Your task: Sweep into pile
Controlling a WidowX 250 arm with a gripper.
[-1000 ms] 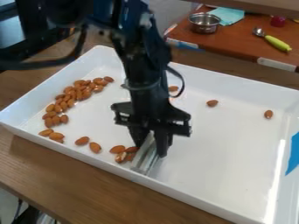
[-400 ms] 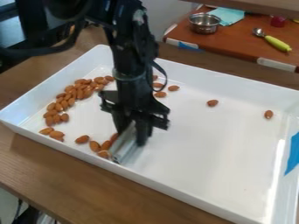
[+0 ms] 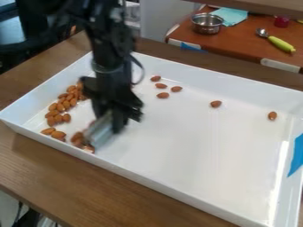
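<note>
A brown wooden table [image 3: 77, 181] runs from the left edge across the bottom, a white tray [image 3: 237, 84] lying on it. At upper right, a reddish-brown surface [image 3: 237, 42] carries a metal bowl [image 3: 207, 24], a pale turquoise cloth [image 3: 233, 16] and a green-handled spoon [image 3: 280, 43].

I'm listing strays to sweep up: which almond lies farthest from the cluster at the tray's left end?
The lone almond near the right end of the white tray; every other visible almond lies farther left.
</note>
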